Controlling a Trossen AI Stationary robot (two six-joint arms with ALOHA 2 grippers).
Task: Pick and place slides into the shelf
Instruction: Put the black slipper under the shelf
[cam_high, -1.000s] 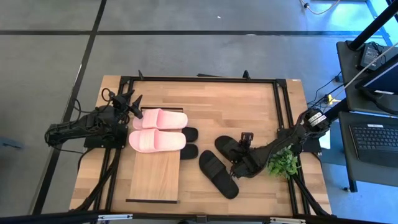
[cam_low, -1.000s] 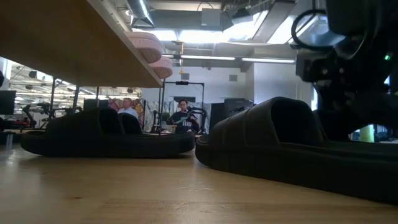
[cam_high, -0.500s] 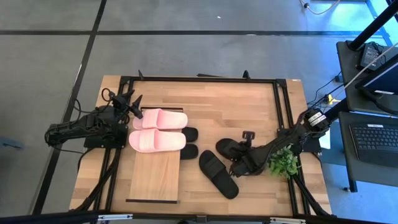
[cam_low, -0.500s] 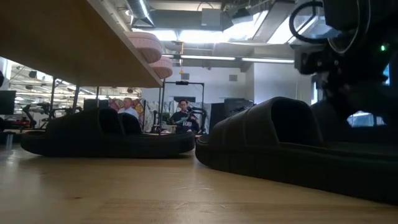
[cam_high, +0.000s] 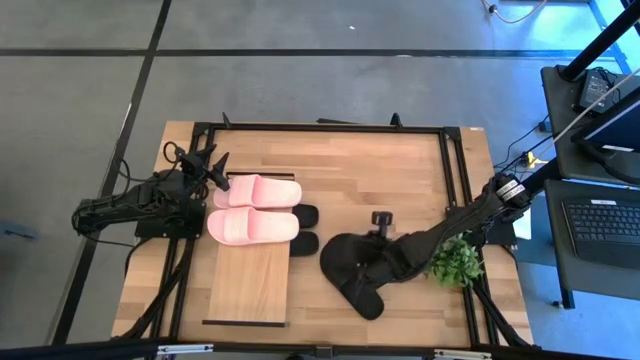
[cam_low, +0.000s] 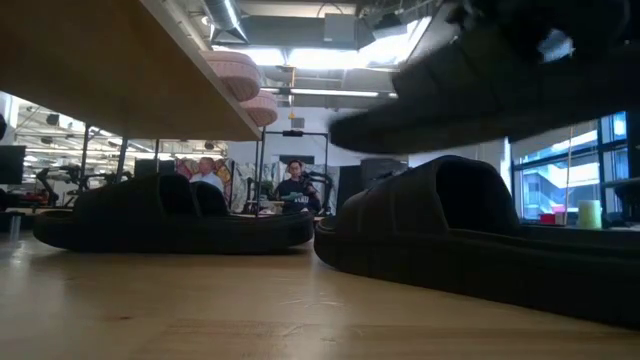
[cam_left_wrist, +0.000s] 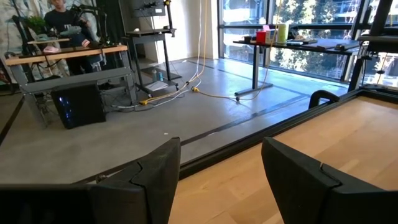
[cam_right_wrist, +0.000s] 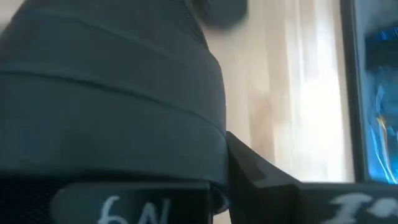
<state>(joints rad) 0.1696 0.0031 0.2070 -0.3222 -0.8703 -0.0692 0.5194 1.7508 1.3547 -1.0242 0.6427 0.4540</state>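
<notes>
Your right claw (cam_high: 385, 262) is clamped on a black slide (cam_high: 352, 255) and holds it in the air above the tabletop (cam_high: 380, 180), partly over a second black slide (cam_high: 358, 292) that lies flat on the wood. From table height, the lifted slide (cam_low: 480, 95) hangs tilted above the resting one (cam_low: 470, 235). The shelf (cam_high: 250, 280) sits toward the left, its plank top carrying the pale pink pair (cam_high: 252, 208) side by side at the far end. Two more black slides (cam_high: 303, 228) lie under that shelf — only their toes poke out beside the plank. Your left claw (cam_high: 212, 165) waits near the pink pair with its fingers (cam_left_wrist: 149, 180) spread apart, holding nothing. A small green plant (cam_high: 456, 262) stands just beside your right arm
</notes>
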